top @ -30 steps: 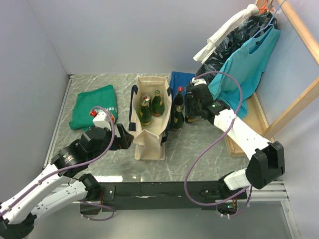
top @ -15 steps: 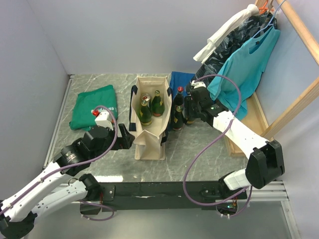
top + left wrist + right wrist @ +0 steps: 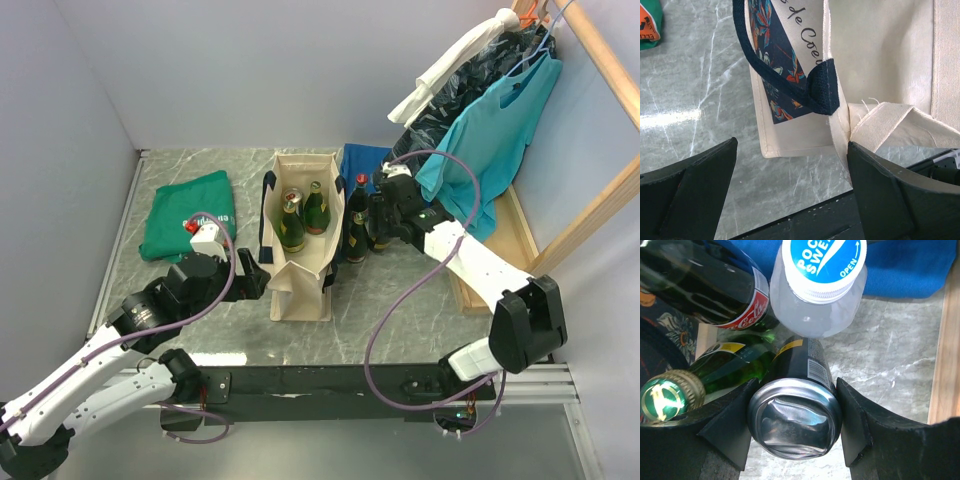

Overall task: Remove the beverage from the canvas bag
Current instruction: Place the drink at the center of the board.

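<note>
The cream canvas bag [image 3: 300, 262] with navy handles stands open mid-table, with two green bottles [image 3: 292, 228] upright inside. My right gripper [image 3: 374, 222] is just right of the bag among bottles standing outside it [image 3: 357, 228]. In the right wrist view it is shut on a black can with a dented silver top [image 3: 796, 416]. A green bottle [image 3: 675, 392], a cola bottle [image 3: 715, 292] and a white Pocari Sweat bottle [image 3: 816, 287] crowd round it. My left gripper [image 3: 792, 192] is open and empty, its jaws astride the bag's near left corner [image 3: 805, 135].
A folded green T-shirt [image 3: 188, 212] lies at the left. A folded blue cloth [image 3: 362, 160] lies behind the outside bottles. Clothes [image 3: 485, 120] hang on a wooden rack [image 3: 590, 215] at the right, its base board along the table's right edge.
My right gripper has dipped slightly with the can. My left arm held almost still.
</note>
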Controlling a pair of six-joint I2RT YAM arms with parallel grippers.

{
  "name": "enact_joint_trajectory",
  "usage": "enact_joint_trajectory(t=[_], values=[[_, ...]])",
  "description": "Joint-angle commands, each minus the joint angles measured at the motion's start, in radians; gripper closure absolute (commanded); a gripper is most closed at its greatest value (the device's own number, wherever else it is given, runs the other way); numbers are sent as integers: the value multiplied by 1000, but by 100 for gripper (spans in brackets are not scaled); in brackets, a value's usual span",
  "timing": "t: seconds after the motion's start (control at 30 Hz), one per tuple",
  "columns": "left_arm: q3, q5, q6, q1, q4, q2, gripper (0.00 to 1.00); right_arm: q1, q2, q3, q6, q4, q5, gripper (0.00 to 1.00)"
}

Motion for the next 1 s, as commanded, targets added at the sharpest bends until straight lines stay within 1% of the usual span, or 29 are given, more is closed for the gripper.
enact_joint_trajectory(t=[0.0,0.57,0.97], values=[[11,-2,4,-6,9,8,4,-10,2,17,29,100,-3,100],[14,-17,-2,-6,1,16,4,-22,17,-7,25,140,-1,100],[17,-25,-10,-8,-8,33,4,-30,34,-3,16,153,29,100]])
